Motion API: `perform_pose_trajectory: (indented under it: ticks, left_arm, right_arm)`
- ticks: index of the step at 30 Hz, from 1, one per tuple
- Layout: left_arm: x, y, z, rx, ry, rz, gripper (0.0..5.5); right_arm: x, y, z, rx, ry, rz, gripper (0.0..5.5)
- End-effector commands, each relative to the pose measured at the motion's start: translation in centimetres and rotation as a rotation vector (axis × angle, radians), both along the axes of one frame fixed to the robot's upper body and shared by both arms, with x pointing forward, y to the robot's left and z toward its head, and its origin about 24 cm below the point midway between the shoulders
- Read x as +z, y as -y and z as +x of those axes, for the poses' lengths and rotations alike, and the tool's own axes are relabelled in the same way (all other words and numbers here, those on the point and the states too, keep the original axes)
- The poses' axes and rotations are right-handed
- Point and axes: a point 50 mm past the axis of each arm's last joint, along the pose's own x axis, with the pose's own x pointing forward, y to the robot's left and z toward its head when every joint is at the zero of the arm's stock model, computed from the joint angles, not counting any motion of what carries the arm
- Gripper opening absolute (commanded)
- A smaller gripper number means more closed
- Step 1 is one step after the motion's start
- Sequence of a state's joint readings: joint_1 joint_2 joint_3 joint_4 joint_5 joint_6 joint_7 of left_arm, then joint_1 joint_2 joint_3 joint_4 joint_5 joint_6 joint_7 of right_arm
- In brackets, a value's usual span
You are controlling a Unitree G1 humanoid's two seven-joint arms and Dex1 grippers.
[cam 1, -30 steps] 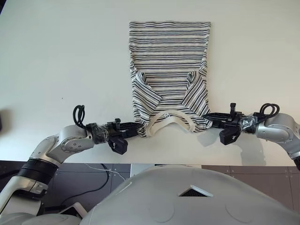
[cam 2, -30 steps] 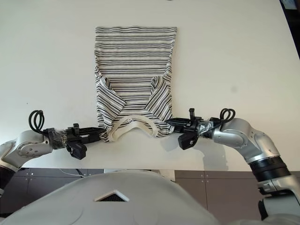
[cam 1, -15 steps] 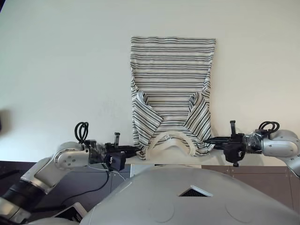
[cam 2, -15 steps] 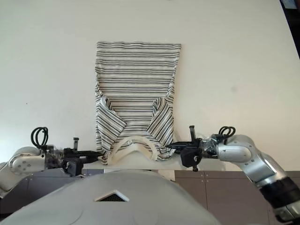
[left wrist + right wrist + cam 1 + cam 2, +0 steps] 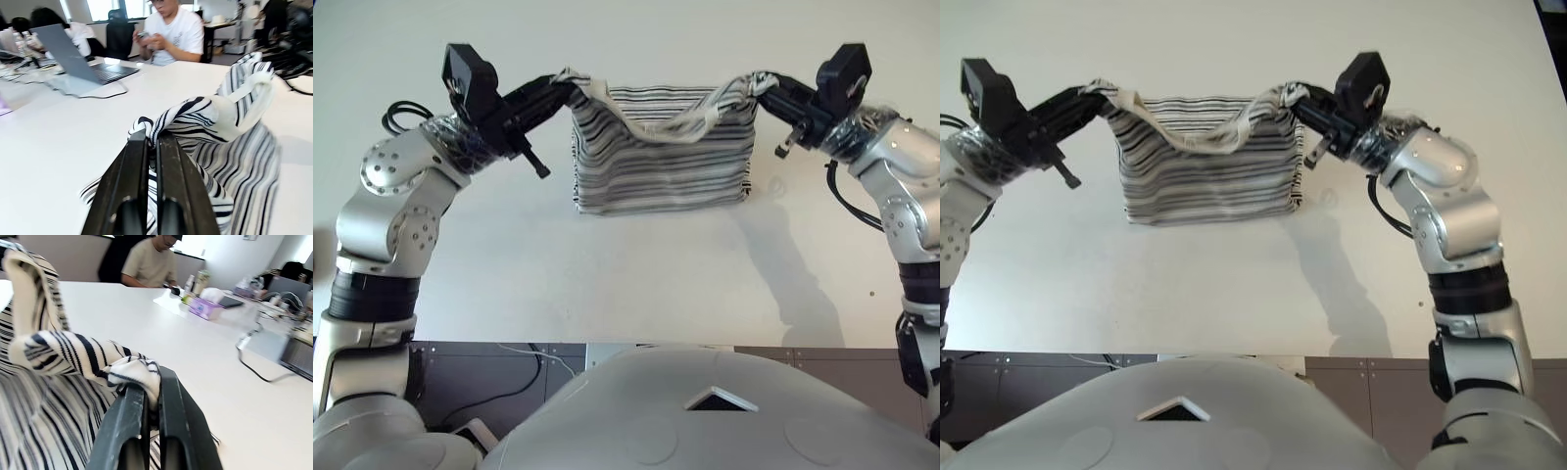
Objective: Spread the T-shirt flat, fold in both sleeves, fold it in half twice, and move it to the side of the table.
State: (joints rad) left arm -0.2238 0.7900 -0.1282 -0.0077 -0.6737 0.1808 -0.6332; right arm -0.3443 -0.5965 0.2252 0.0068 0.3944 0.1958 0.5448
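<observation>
The white worktop [image 5: 636,274] carries the striped T-shirt [image 5: 656,181] near its far middle. The lower layer lies flat, and the collar end is lifted over it, hanging between the two raised arms. A fold already shows along the shirt's near edge, so the step in hand looks like the first fold in half, collar end over to hem.

The left hand [image 5: 558,90] is closed tight on the left shoulder corner. The right hand [image 5: 766,85] is clamped on the right shoulder corner. Each wrist view shows a bunch of cloth pinched between narrow fingers. The cream collar [image 5: 651,125] sags in a shallow curve between the two hands.

To do this well, both hands should travel level and at the same pace, so the fold runs straight across the body. A little more spread between them would take out the sag. Too much spread would drag the lying layer across the worktop. The lifted edge wants to land square on the far hem with the side edges matched. It should be set low before letting go, because the pinches are small and a jerk could slip one corner.
</observation>
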Motion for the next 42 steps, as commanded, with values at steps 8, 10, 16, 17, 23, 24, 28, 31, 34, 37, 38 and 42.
perform_pose_trajectory:
  ticks: [8, 10, 16, 17, 23, 24, 28, 31, 34, 37, 38, 42]
  left_arm:
    - [-7.4, 2.2, 6.2, 0.127, -0.002, 0.210, 0.11]
    - [-7.1, 2.6, 6.6, 0.110, 0.023, 0.195, 0.11]
    - [-8.3, 2.9, 6.9, 0.138, 0.013, 0.296, 0.10]
    - [-8.6, 2.7, 7.0, 0.158, 0.001, 0.317, 0.32]
    - [-9.2, 1.6, 7.4, 0.299, -0.049, 0.343, 1.30]
    - [-9.3, 1.3, 7.6, 0.349, -0.062, 0.347, 1.32]
    - [-8.9, 0.1, 8.2, 0.506, -0.082, 0.344, 1.32]
    - [-8.4, -0.9, 8.2, 0.571, -0.071, 0.272, 1.32]
    - [-8.6, -2.1, 7.7, 0.670, -0.080, 0.177, 1.32]
    - [-8.3, -2.6, 7.3, 0.793, -0.072, -0.035, 1.32]
    - [-8.2, -2.6, 7.2, 0.819, -0.071, -0.085, 1.32]
    - [-8.6, -2.6, 5.8, 0.861, -0.051, -0.128, 1.32]
  right_arm:
    - [-3.8, -1.9, 5.3, -0.285, 0.069, -0.121, 0.10]
    - [-3.5, -1.8, 5.4, -0.289, 0.081, -0.107, 0.10]
    - [-4.6, -1.7, 5.3, -0.283, 0.071, -0.191, 0.38]
    - [-4.8, -1.8, 5.4, -0.282, 0.068, -0.206, 0.46]
    - [-5.0, -2.7, 7.3, -0.384, 0.050, -0.189, 1.68]
    - [-5.2, -3.0, 7.7, -0.405, 0.026, -0.191, 1.83]
    - [-6.0, -2.7, 8.6, -0.497, -0.034, -0.278, 2.23]
    - [-5.9, -2.6, 8.7, -0.441, 0.005, -0.373, 2.23]
    - [-7.6, -2.1, 8.0, -0.315, -0.049, -0.570, 2.23]
    - [-9.5, -0.2, 6.6, -0.186, -0.108, -0.757, 2.23]
    - [-9.9, 0.5, 6.3, -0.147, -0.125, -0.796, 2.23]
    - [-11.1, 4.6, 3.2, 0.173, -0.181, -0.948, 2.23]
